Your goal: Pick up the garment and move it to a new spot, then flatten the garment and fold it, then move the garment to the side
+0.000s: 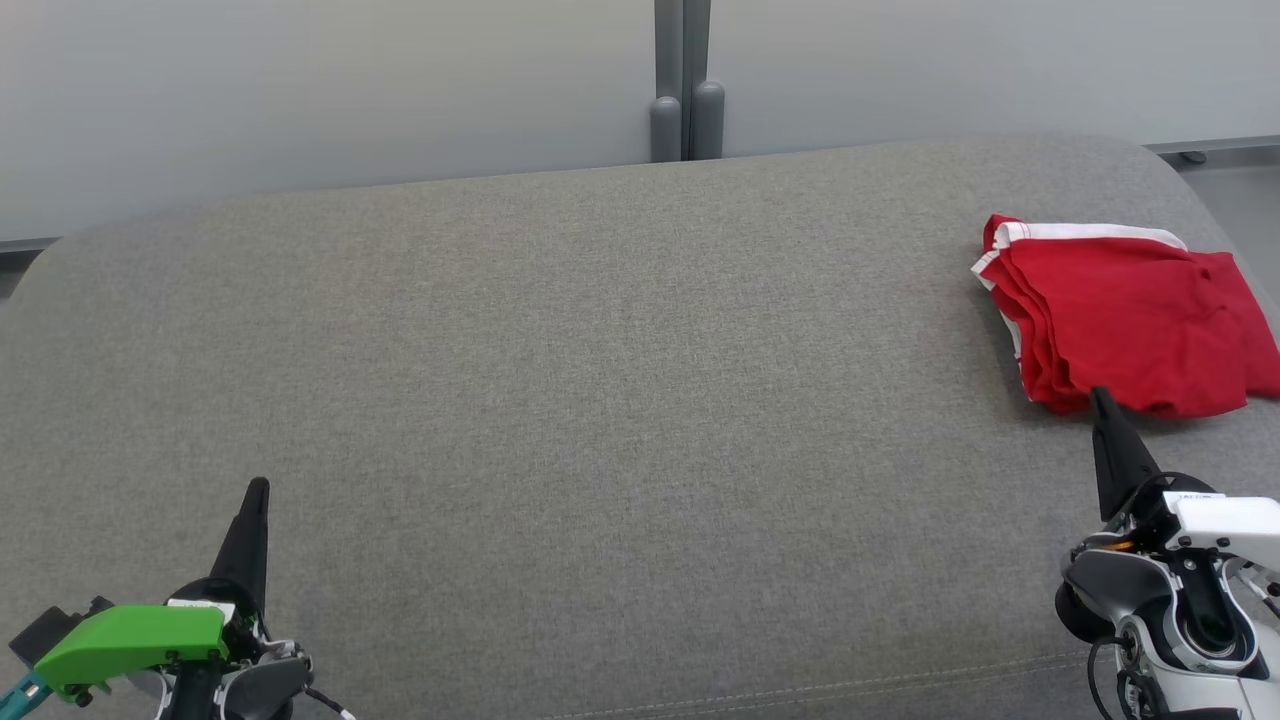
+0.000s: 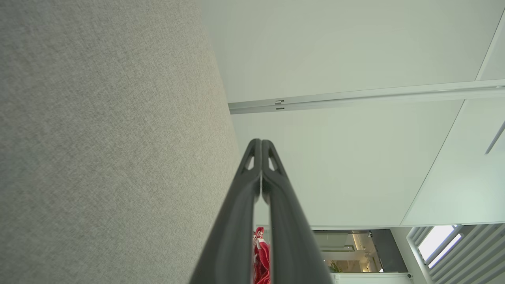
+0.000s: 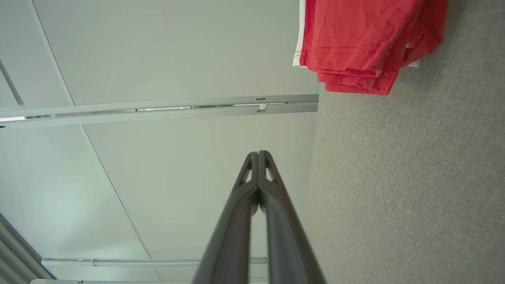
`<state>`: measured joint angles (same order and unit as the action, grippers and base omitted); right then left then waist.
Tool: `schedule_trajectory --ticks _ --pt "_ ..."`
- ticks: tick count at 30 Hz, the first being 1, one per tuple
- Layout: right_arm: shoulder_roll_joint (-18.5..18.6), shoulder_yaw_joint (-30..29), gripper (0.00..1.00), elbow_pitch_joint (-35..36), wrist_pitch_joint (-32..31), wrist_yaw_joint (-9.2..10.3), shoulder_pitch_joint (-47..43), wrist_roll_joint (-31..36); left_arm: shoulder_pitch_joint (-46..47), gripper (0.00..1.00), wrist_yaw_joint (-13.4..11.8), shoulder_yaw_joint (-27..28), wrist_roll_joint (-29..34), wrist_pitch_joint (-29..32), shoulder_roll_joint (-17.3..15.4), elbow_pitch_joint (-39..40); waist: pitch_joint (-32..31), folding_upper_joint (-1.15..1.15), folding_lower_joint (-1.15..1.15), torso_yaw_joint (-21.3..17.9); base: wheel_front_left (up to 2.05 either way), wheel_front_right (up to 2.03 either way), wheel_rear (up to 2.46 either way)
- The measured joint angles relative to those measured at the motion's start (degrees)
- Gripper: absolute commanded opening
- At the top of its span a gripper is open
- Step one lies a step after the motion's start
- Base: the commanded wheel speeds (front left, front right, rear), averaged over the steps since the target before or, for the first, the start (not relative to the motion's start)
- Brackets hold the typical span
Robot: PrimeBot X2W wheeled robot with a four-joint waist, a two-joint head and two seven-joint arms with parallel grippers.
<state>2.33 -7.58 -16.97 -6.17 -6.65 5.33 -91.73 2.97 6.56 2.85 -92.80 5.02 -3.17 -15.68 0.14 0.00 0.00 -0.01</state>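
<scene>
Grey fabric-covered surface (image 1: 600, 380) before pale wall panels (image 1: 300, 90): the folded red cloth garment (image 1: 1130, 330) with white trim lies at its far right — soft, light, likely floppy, best pinched through the stacked edges. The left claw (image 1: 258, 487) and right claw (image 1: 1101, 395) are pressed together, empty. The shirt's front is folded from sight; its right edge is cropped.

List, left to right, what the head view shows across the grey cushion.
Dark, shut left pincer → pair of grey upright posts at the back → folded red fabric garment with white trim.
</scene>
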Motion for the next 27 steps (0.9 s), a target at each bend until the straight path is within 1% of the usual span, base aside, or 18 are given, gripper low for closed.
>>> schedule_trajectory --ticks 27 --pt "0.0 -0.1 0.0 0.3 0.0 -0.05 0.0 0.0 0.3 0.0 0.4 0.2 -0.1 0.0 0.1 -0.2 0.0 0.0 0.0 0.0 0.0 0.0 0.0"
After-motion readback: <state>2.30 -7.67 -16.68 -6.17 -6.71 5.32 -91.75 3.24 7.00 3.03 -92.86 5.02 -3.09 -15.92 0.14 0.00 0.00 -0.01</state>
